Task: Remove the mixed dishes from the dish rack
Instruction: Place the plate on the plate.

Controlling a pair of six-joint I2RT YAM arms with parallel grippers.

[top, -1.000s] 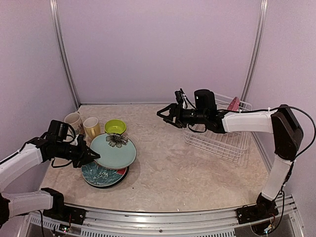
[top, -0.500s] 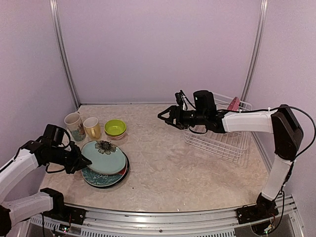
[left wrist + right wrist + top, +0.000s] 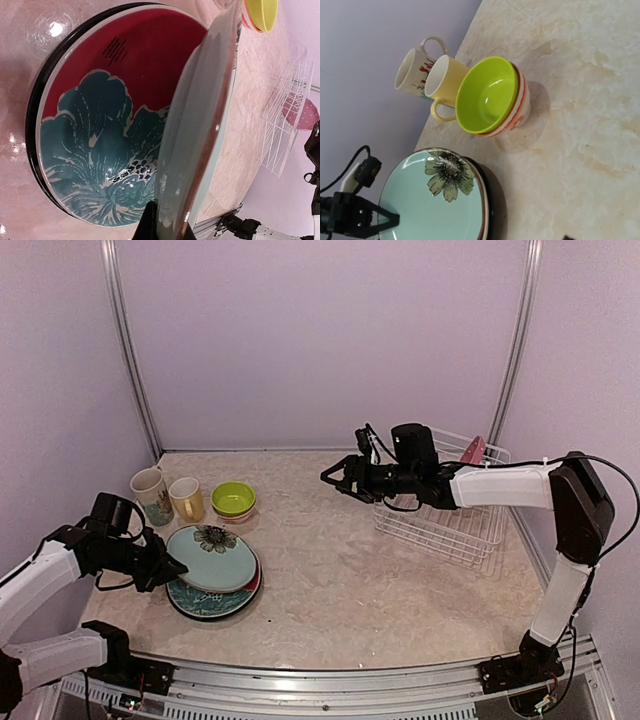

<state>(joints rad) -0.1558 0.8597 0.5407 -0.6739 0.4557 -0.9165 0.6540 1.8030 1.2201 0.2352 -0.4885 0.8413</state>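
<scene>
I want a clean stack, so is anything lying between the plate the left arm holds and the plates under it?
Nothing visible does: the pale blue plate in the left fingers tilts directly over the bare face of the red-teal flower plate.

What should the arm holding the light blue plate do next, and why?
Probably lower the held edge a little, then open the left end effector. It is shut on the rim of the light blue flower plate, which lies tilted over the red-teal flower plate, so it looks nearly ready to let go.
</scene>
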